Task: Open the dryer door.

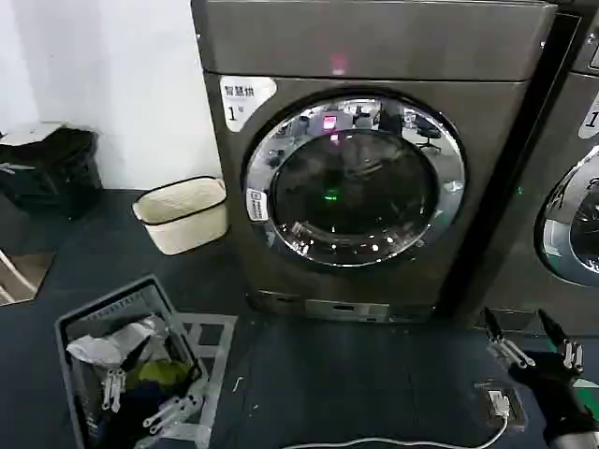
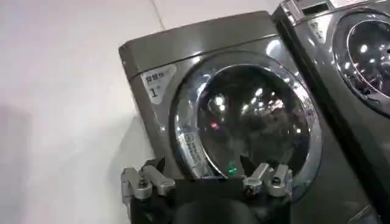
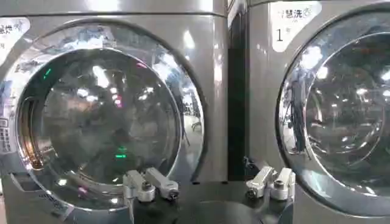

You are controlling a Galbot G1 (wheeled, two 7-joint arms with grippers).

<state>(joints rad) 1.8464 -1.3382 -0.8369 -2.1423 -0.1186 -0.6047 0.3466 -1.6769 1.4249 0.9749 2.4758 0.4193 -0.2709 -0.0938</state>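
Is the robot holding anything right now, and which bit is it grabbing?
Nothing is held. The right end effector is open, up in the air, away from the dryer door. The left end effector is open too, empty.

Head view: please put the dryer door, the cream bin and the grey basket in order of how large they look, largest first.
1. dryer door, clearly the largest.
2. grey basket, but it is nearer the camera and cut by the picture edge, so this rank is unsure.
3. cream bin, the smallest as it looks.
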